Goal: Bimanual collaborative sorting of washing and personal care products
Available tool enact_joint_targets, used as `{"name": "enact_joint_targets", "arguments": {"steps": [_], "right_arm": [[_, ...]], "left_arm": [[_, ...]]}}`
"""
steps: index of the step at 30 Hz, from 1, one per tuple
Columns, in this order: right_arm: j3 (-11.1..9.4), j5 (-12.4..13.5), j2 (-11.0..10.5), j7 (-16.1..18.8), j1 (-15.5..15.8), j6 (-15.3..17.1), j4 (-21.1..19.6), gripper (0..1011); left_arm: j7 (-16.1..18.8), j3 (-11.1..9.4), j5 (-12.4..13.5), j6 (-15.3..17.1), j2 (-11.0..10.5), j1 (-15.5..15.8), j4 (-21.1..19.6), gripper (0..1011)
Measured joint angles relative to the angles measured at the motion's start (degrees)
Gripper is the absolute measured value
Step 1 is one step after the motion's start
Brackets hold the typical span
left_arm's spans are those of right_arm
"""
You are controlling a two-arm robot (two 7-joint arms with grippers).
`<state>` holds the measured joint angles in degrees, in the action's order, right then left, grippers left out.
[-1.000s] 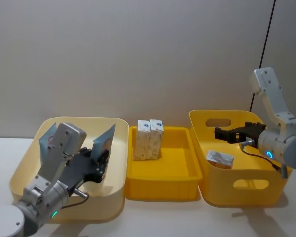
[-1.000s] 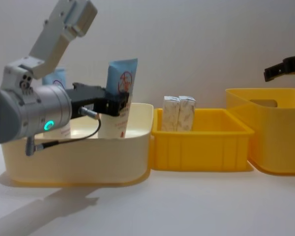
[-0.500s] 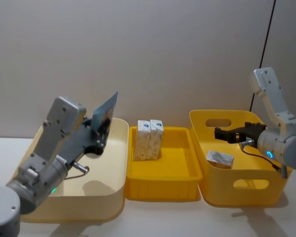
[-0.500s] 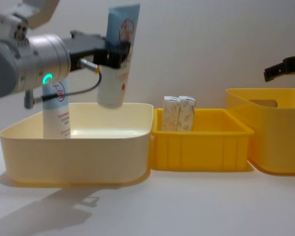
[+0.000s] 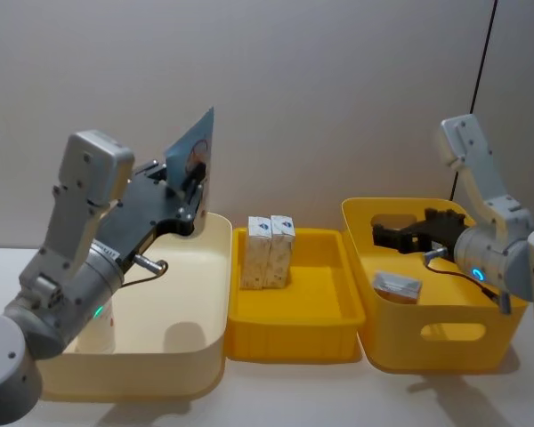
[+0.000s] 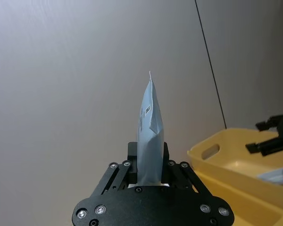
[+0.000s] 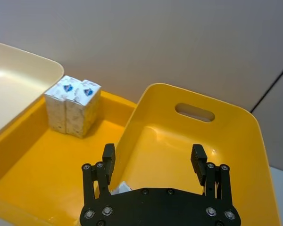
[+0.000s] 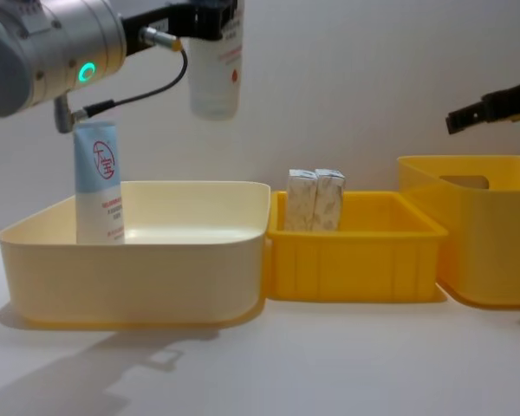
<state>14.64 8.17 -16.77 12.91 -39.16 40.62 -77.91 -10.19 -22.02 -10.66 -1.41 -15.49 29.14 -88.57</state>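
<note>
Left gripper (image 5: 189, 182): clamped on a pale-blue squeeze tube (image 8: 217, 78), crimped end up and cap end down. Your tube hangs well above the cream tub (image 8: 139, 260).
Why held so: upright and high, the cap end clears the tub wall. My reading is a lift almost straight up, still over the cream tub.
Second tube (image 8: 98, 182): stands upright inside the cream tub at its left end, untouched.
Marbled cartons (image 5: 269, 252): two upright and touching, at the back of the middle yellow tray (image 8: 355, 260).
Right gripper (image 7: 152, 155): fingers spread and empty, above the yellow handled basket (image 5: 427, 342). It looks placed to receive.
Lying carton (image 5: 396, 285): flat inside that basket, below the right gripper.
Change over the last second: the tube went from inside the tub to clear above it. The right gripper shifted slightly toward the middle. The cartons are unmoved.
</note>
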Motion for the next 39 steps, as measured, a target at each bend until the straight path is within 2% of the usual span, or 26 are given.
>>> {"name": "enact_joint_targets", "arguments": {"steps": [7, 19, 25, 39], "right_arm": [[1.73, -0.16, -1.05, 3.60, -0.17, -2.51, -0.67, 1001], [5.03, 0.40, -3.27, 11.04, -0.42, -6.79, -2.30, 1001], [6.38, 0.65, -3.94, 13.51, -1.15, -8.76, -1.89, 1001], [11.49, -1.82, -3.46, 16.25, -4.33, -14.66, 1.11, 1001]], "left_arm": [[-2.88, 1.79, -4.33, -3.55, 1.80, 0.14, 1.59, 249], [-7.11, 4.28, -9.88, -7.25, 3.25, -0.57, 4.59, 250], [-8.28, 5.09, -11.21, -8.31, 3.58, -1.18, 5.29, 250], [-8.78, 6.88, -12.25, -8.96, 3.72, -3.94, 4.50, 250]]}}
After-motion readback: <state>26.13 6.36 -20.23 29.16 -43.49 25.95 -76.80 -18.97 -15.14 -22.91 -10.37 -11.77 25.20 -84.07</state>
